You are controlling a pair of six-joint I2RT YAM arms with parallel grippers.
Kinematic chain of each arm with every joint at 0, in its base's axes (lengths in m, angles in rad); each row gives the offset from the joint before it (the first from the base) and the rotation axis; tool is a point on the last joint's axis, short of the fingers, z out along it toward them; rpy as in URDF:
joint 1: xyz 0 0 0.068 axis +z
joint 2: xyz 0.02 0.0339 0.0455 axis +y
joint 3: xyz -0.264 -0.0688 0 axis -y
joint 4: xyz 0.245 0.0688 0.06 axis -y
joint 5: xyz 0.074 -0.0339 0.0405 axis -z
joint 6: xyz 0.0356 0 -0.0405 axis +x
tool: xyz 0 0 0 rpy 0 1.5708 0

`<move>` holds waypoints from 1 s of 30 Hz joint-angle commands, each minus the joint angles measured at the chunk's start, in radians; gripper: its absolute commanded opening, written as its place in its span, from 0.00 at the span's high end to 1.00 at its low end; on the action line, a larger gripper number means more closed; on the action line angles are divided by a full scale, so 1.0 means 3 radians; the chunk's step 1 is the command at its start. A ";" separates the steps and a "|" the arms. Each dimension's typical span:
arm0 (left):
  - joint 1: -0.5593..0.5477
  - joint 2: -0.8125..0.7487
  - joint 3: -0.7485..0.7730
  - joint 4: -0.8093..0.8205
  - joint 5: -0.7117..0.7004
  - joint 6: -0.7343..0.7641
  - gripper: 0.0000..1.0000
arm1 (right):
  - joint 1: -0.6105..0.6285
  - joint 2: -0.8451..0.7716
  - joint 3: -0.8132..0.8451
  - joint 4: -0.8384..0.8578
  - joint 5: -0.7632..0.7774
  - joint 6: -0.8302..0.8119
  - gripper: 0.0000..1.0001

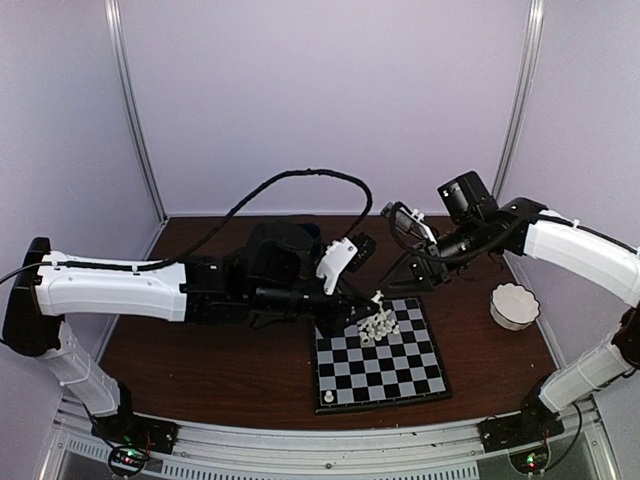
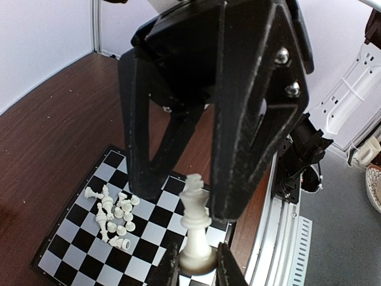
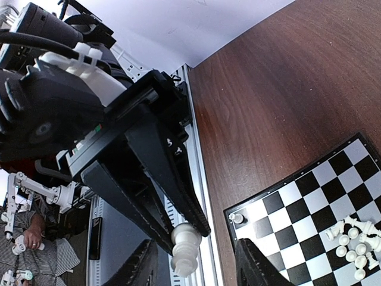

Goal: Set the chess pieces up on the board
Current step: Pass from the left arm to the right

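Observation:
My left gripper (image 2: 197,266) is shut on the base of a white king (image 2: 196,229) and holds it upright in the air above the board (image 2: 71,241). My right gripper (image 3: 196,265) is open. Its fingers (image 2: 244,149) stand on either side of the king's head without touching it. In the right wrist view the king (image 3: 186,247) hangs at the tips of the left fingers (image 3: 161,179). In the top view the king (image 1: 377,297) is over the board's far edge (image 1: 400,372). Several white pieces lie in a heap (image 1: 380,325) (image 2: 113,214) (image 3: 354,241). One piece (image 1: 327,398) (image 3: 238,218) stands on the near left corner square.
A white scalloped bowl (image 1: 514,305) sits on the brown table right of the board. The metal rail (image 1: 320,440) with both arm bases runs along the near edge. A black cable (image 1: 300,178) arcs above the left arm.

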 commanded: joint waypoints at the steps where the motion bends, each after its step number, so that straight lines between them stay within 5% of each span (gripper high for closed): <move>1: -0.0025 -0.0015 0.0020 0.0167 -0.0017 -0.0011 0.94 | 0.0070 0.0052 0.0018 0.0170 -0.0173 0.0066 0.56; 7: -0.0035 -0.0011 0.0036 0.0167 -0.0063 0.0000 0.94 | 0.0084 0.0039 -0.0003 0.0173 -0.0183 0.0072 0.71; 23: -0.0032 0.0037 0.0045 0.0247 -0.0202 0.0020 0.92 | 0.0084 -0.0127 -0.0136 0.0188 -0.0080 0.0024 0.91; 30: -0.0035 0.0024 0.0064 -0.0016 -0.0418 0.0005 0.57 | 0.0082 -0.0171 0.0048 -0.0362 0.0364 -0.0680 0.92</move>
